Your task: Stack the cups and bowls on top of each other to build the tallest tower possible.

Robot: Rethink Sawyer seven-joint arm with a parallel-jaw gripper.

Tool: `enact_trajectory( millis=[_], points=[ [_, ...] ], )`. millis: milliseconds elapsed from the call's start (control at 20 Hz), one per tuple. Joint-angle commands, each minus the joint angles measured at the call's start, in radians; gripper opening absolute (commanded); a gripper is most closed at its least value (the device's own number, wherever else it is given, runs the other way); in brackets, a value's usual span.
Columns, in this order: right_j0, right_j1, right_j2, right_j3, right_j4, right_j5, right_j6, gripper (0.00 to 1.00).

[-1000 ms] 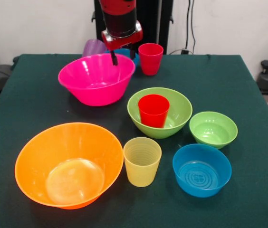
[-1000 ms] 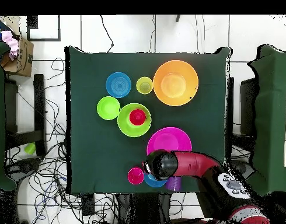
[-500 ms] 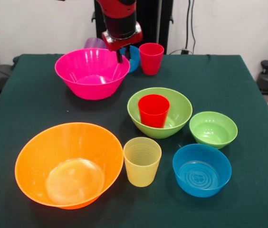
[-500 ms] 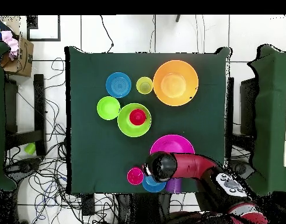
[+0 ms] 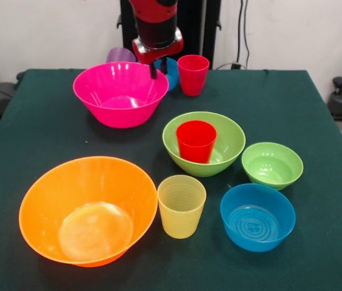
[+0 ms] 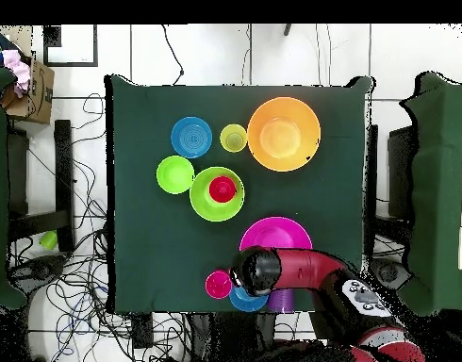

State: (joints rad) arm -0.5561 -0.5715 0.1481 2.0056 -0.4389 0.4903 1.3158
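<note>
Risk here is the hot pink bowl [image 5: 120, 92] near the desk's [image 5: 316, 115] far edge: the end effector [image 5: 157, 68] sits right at its rim, and if it's only pinching that thin wall, I'd guess the bowl tips or slips. Can't tell how wide the end effector is. The purple cup [image 5: 120, 55] and a blue bowl [image 5: 172, 71] are mostly hidden behind.

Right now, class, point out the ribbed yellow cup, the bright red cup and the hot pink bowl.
ribbed yellow cup [image 5: 181, 212], front view, on its ribbed side wall.
bright red cup [image 5: 196, 145], front view, on its outer wall.
hot pink bowl [image 5: 121, 112], front view, on its outer front wall.
</note>
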Motion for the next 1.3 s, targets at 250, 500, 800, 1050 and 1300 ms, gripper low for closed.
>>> enact_trajectory(
  millis=[250, 500, 800, 1050, 1300],
  points=[
    [0.024, -0.07, 0.035, -0.026, 0.035, -0.01, 0.121, 0.0],
    [0.045, -0.185, 0.024, -0.038, 0.039, 0.07, 0.093, 0.0],
    [0.07, -0.249, -0.004, -0.049, 0.018, 0.098, 0.089, 0.0],
    [0.099, -0.329, -0.027, -0.061, 0.035, 0.214, 0.078, 0.0],
    [0.136, -0.393, -0.055, -0.08, 0.033, 0.316, 0.084, 0.0]
  ],
)
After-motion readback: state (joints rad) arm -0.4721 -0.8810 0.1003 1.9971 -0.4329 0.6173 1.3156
